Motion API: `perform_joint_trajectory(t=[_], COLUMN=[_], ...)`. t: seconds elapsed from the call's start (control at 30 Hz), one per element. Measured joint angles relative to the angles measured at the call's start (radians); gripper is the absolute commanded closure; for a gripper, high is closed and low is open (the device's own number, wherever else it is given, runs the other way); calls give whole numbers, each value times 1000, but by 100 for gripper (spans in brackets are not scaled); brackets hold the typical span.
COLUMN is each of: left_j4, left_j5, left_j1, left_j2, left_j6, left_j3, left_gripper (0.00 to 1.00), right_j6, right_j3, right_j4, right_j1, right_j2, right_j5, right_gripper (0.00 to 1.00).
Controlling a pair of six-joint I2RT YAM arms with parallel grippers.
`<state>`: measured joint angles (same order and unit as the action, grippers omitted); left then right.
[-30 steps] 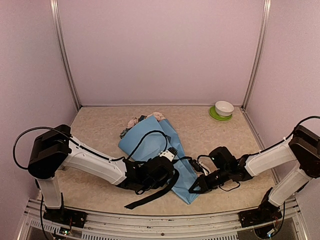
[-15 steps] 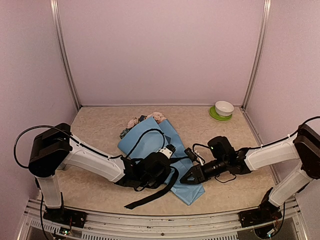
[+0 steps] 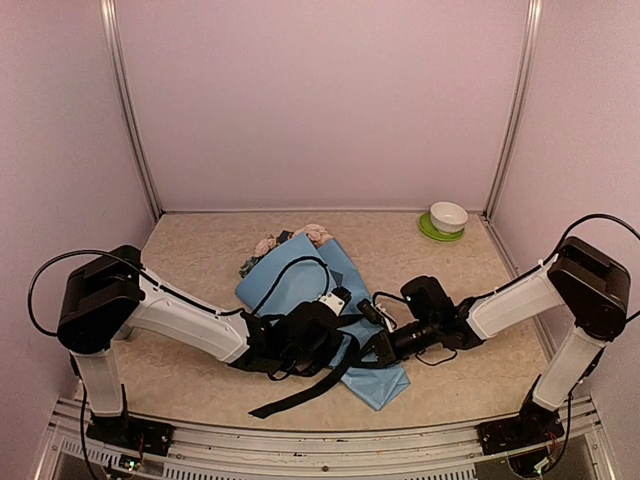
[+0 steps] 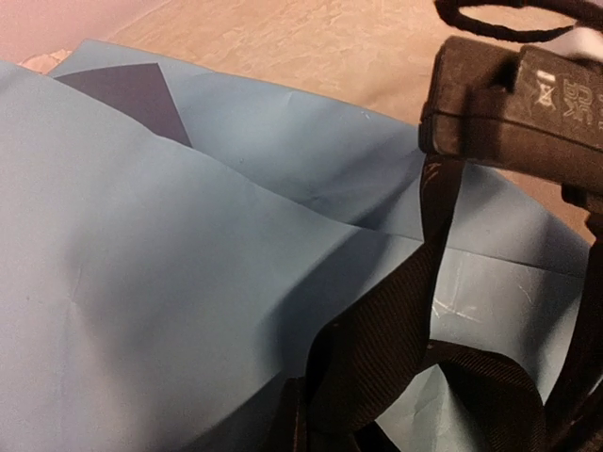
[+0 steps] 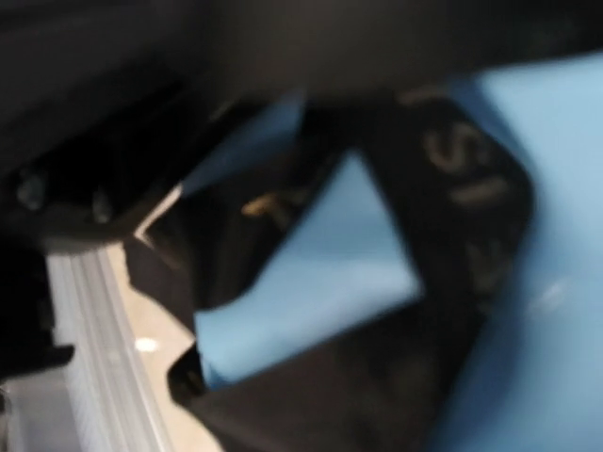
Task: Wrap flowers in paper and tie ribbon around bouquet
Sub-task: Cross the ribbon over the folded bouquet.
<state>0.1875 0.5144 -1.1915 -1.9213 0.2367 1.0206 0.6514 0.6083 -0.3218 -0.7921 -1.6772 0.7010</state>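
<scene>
One blue paper cone [image 3: 290, 290], looping black ribbon [image 3: 300, 393]

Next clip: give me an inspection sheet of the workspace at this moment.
Surface: beige speckled table.
Job's things: paper wrapped around flowers, blooms at the far end; ribbon at the near end, tail trailing forward.
Clutter: bowl on plate, far right corner.
Grippers: left gripper shut on ribbon; right gripper at ribbon, open or shut unclear.
Cables: black cable looped over paper.
Surroundings: pink walls, metal posts.
</scene>
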Motion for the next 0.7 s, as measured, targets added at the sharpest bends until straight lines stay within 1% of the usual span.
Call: perform_joint_trajectory(t=[0.13, 0.3, 0.5, 0.6, 0.7], left_j4=[26, 59, 97, 109, 126], left_j5=[-12, -18, -18, -19, -27], left_j1=[2, 2, 2, 1, -4], left_j2=[15, 61, 66, 66, 66], left_j6=[-1, -2, -8, -17, -33], left_j3=[-20, -57, -61, -64, -64], left_gripper=[100, 100, 100, 100, 100], right_j6=[7, -6, -20, -26, -26], right_j3=[34, 89, 131, 140, 140], right_j4=[-8, 13, 39, 42, 50], right_j1=[-3, 9, 21, 23, 23], right_j2=[-7, -7, 5, 6, 6], right_j5=[-46, -210, -430, -503, -539], right_gripper=[100, 100, 100, 100, 99])
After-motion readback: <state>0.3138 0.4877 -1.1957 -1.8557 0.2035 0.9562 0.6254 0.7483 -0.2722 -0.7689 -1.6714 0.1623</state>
